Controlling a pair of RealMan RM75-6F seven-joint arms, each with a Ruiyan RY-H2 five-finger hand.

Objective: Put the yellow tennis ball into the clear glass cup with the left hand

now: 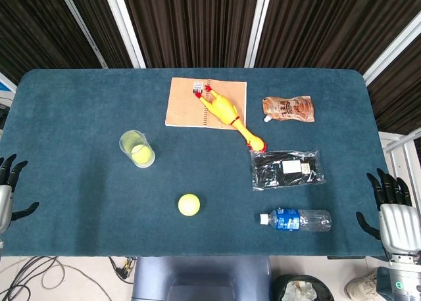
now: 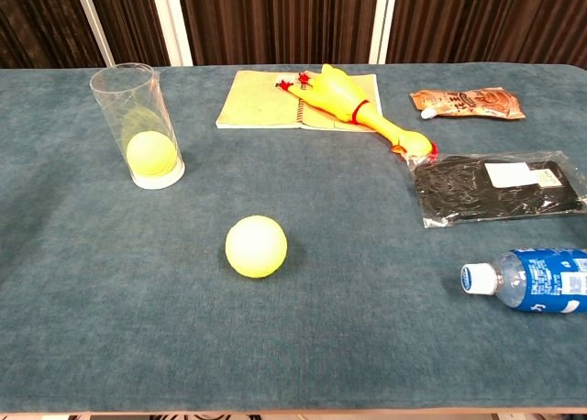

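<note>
— Where is the left hand (image 1: 6,192) seen?
— Off the worktop's (image 1: 66,110) near left corner, fingers spread, nothing held. The right hand (image 1: 395,219) is likewise spread off the near right corner.

— And the yellow tennis ball (image 2: 256,246)?
— It is found near the worktop's near edge, about midway along it, well apart from the left hand. A water bottle (image 2: 532,279) is laid toward the right edge.

— The clear glass cup (image 2: 138,127)?
— It is stood upright farther back, leftward; a second ball (image 2: 150,152) is seen inside. A rubber chicken (image 1: 227,114) is laid partly on a notebook (image 1: 191,104) toward the far edge.
</note>
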